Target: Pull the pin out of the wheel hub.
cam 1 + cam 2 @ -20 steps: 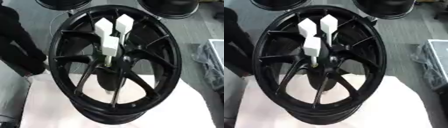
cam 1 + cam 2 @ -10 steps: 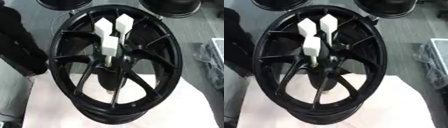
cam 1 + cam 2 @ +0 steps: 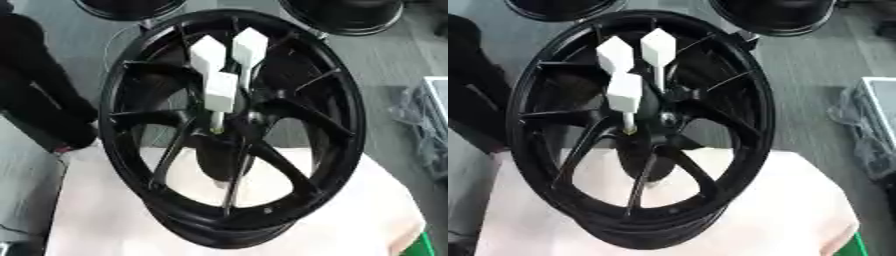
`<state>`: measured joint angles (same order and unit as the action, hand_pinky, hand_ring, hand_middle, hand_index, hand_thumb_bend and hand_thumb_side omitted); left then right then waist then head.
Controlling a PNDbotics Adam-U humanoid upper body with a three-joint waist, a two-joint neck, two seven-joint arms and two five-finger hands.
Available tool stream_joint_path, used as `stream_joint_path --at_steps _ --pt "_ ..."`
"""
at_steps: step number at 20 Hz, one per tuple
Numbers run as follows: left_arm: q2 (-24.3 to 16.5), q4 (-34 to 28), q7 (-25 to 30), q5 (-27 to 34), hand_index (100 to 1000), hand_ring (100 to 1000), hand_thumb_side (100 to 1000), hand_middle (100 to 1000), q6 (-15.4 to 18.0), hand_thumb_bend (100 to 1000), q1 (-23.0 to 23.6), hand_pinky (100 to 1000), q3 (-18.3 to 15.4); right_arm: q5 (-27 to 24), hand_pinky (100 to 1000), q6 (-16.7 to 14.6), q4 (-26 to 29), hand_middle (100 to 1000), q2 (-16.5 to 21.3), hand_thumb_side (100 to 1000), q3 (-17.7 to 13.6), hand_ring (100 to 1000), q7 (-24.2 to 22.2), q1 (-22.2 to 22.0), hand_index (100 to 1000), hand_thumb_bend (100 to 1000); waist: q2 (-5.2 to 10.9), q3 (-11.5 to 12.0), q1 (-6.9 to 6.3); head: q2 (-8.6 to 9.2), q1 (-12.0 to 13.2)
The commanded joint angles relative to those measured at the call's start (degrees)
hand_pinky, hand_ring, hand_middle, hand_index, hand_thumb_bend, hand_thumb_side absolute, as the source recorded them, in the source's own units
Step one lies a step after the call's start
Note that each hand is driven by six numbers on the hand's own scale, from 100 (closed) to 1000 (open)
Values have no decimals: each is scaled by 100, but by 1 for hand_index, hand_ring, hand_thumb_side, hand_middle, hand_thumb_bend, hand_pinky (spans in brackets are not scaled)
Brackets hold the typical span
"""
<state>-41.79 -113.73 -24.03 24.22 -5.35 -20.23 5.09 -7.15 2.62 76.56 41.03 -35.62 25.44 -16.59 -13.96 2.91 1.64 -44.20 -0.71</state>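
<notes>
A black spoked wheel hub (image 3: pixel 348 125) stands tilted on a pale cloth-covered table (image 3: pixel 96 210). Three white pins with blocky heads stick out of its centre. The nearest pin (image 3: pixel 220 92) has its thin shaft running down into the hub at about the middle. Two more pins (image 3: pixel 207 54) (image 3: pixel 250 46) rise behind it, side by side. Neither of my hands shows in either view, and nothing touches the pins.
Two more black wheels (image 3: pixel 131 7) (image 3: pixel 350 15) lie on the grey floor beyond. A person in dark clothes (image 3: pixel 35 100) stands at the left, apart from the hub. A grey tray with plastic wrap (image 3: pixel 429 125) sits at the right edge.
The whole picture has drifted a little, so my head moved. The wheel hub and its three pins stand as before.
</notes>
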Motion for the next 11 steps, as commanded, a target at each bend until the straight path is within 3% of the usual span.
stream_joint_path --at_steps 1,2,6,11 --pt "-108 -86 -1 -15 650 605 608 508 -7 100 -54 609 -56 -67 676 36 159 802 131 718 -97 940 145 17 924 100 46 0 -3 8 12" --pt "-101 -86 -2 -13 650 604 608 508 -5 100 -59 609 -58 -184 649 19 238 781 115 785 -95 915 192 41 908 100 47 0 -5 8 14" --pt "17 -86 -2 11 650 606 616 509 -17 100 -115 609 -41 -1060 574 -279 937 685 74 704 4 791 184 252 822 100 46 8 -27 8 43" --pt "364 -86 13 90 648 607 629 509 -27 100 -274 607 7 -1756 560 -612 1921 627 22 575 231 768 135 951 782 100 40 62 -65 8 36"
